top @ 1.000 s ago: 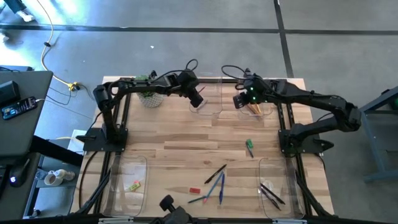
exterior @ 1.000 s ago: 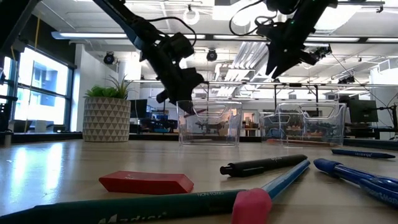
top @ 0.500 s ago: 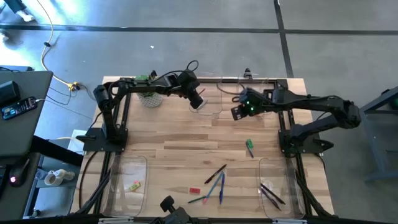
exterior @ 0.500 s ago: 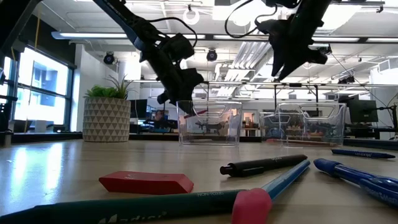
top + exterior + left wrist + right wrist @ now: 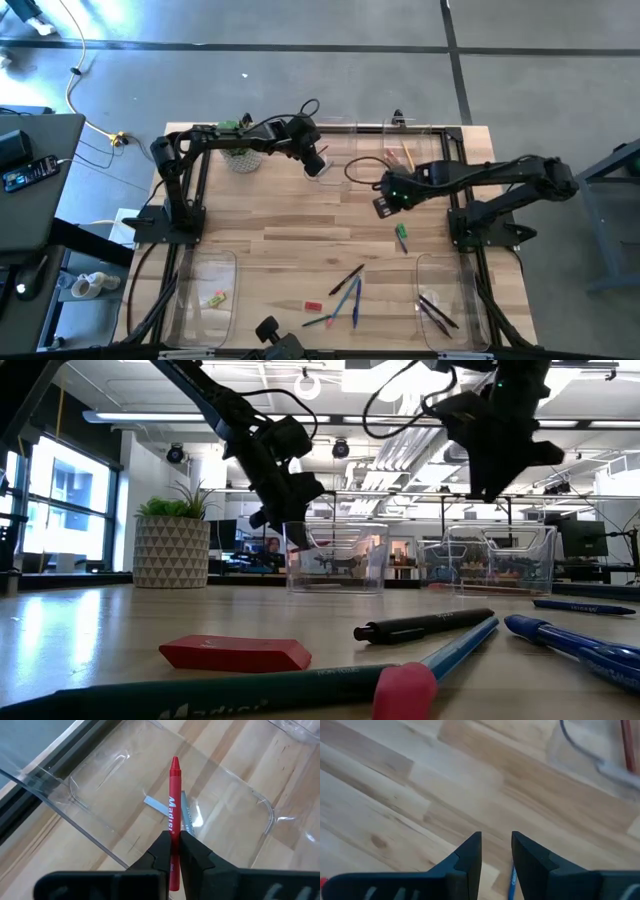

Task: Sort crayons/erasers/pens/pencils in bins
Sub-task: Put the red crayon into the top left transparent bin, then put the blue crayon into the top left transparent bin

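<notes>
The table (image 5: 300, 235) is pale wood, with both arms reaching in from its left and right sides. Four clear bins sit near the corners: the far-left bin (image 5: 335, 178), the far-right bin (image 5: 420, 150) with pencils (image 5: 406, 157) in it, the near-left bin (image 5: 205, 290) holding small erasers (image 5: 215, 298), and the near-right bin (image 5: 440, 310) holding dark pens (image 5: 436, 313). A potted plant (image 5: 243, 160) stands at the far left edge.

The left gripper (image 5: 173, 851) hovers over the far-left bin, its fingers pinching a red crayon (image 5: 173, 810) by its lower part; the tip points out over the bin, where two bluish crayons (image 5: 172, 812) lie on the floor.

The right gripper (image 5: 496, 851) hangs above bare wood between the far-right bin and the middle of the table, fingers a narrow gap apart, nothing between them.

Loose on the table: a small green block and a blue pen near the right gripper, then a cluster toward the near edge of a black pen (image 5: 347, 279), blue pens (image 5: 354, 302) and a red eraser (image 5: 313, 306).
</notes>
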Tool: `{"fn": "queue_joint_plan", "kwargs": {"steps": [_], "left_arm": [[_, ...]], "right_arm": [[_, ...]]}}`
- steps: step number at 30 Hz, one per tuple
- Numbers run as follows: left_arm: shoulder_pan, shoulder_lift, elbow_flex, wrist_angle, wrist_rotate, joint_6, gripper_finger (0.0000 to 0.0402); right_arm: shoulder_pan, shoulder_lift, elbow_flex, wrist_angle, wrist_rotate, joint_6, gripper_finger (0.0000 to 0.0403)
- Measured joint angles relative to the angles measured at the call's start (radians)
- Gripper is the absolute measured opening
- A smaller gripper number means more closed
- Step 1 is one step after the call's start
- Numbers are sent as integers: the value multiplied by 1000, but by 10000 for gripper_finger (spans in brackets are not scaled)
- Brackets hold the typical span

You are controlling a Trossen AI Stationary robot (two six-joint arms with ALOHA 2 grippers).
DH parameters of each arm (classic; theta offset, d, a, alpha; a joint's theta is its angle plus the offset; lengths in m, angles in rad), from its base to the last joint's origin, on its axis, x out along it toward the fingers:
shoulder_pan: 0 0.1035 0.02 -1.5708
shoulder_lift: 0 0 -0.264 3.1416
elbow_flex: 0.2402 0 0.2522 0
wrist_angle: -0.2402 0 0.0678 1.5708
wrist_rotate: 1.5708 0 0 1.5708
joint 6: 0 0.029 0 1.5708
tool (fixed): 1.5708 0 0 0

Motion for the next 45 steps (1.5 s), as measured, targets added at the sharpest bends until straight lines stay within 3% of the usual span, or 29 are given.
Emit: {"fn": "queue_joint_plan", "kwargs": {"steps": [11,25,37,45], "left_arm": [[-1,0,0,10,-5,0,66],[2,-79,5,10,-4,3,74],[2,-211,145,-217,4,114,74],[1,-293,146,-406,13,149,74]], "right_arm": [[40,-2,-83,1,-10,127,99],[40,-2,-167,12,-142,91,99],[79,-2,-252,78,-187,176,99],[105,-2,-255,77,-71,251,99]]}}
